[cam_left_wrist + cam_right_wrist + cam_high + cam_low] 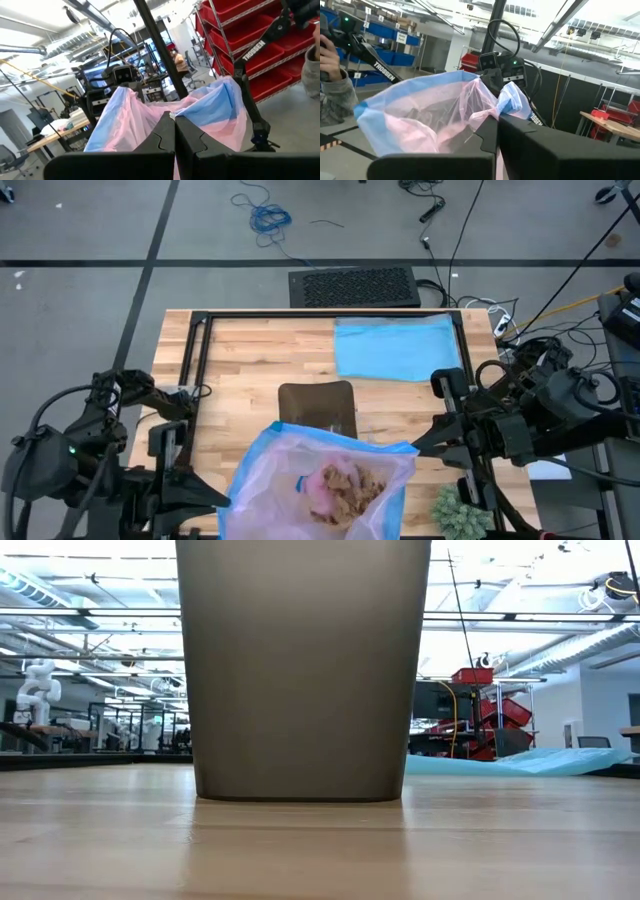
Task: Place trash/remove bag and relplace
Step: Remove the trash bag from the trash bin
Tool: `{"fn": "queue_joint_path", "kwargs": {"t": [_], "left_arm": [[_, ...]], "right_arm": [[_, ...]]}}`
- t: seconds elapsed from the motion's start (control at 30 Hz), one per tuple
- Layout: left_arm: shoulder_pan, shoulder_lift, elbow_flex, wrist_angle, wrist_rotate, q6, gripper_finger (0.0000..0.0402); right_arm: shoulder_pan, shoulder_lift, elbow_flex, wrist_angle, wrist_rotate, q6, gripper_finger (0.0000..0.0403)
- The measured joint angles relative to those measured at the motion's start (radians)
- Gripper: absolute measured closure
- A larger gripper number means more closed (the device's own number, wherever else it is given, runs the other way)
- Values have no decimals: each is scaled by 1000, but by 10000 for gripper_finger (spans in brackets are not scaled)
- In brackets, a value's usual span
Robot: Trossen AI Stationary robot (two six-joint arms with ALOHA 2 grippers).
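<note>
One bag (pixel 330 470) held mouth-up above the counter's (pixel 260 360) near edge, trash (pixel 350 485) wads heaped inside; left gripper (pixel 174 131) and right gripper (pixel 497 131), fingers clenched on opposite rim edges; one bin (pixel 317 402) upright behind; one blue sheet (pixel 395 347) flat.

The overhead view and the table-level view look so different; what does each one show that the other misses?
Only the overhead view shows both arms holding up the translucent lavender-pink plastic bag with its blue rim, the left gripper and right gripper each shut on its edge, the crumpled brown paper trash inside it, and the green spiky plant. Only the table-level view shows the bin's plain tapered side and the workshop behind. Both show the dark grey bin, the wooden table and the flat light blue plastic bag.
</note>
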Motion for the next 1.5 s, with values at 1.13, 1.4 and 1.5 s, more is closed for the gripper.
{"fn": "queue_joint_path", "kwargs": {"t": [1.13, 1.4, 1.5], "left_arm": [[152, 248, -63, -1210, -426, -1396, 402], [151, 245, -164, -1233, -433, -1612, 401], [157, 245, -222, -1233, -433, -1674, 401]], "right_arm": [[-147, 286, -1, -720, 159, 361, 403], [-186, 263, -190, -698, 156, 451, 403], [-200, 225, -349, -588, 151, 470, 403]]}}
